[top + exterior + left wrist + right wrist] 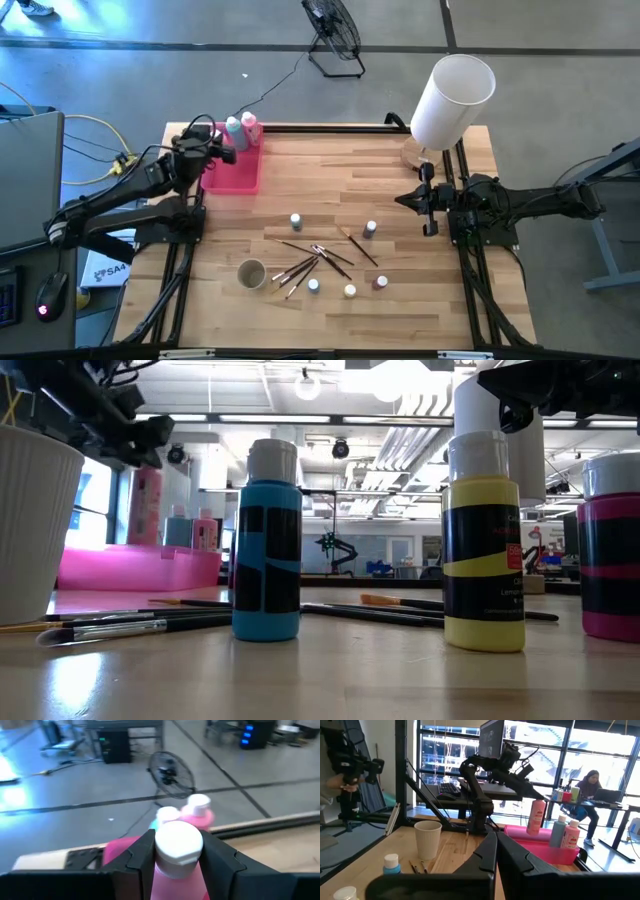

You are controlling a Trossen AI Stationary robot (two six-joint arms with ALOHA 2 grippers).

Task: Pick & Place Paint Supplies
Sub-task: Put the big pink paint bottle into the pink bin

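My left gripper is over the far left corner of the pink tray, shut on a pink squeeze bottle with a white cap. The bottle also shows in the right wrist view. A teal bottle and another pink bottle stand upright in the tray's far end. Several small capped paint pots stand on the table's middle around thin brushes that lie flat. My right gripper is shut and empty at the table's right side. My left gripper pinches the pink bottle by its white cap, one finger on each side. The fingers come from above, slanting down. The bottle hangs about upright below them, its bottom just over the tray.
A big white cylinder lampshade stands at the far right corner. A white paper cup stands near the brushes. The low view shows blue, yellow and pink pots close up. A person sits at a desk beyond the table.
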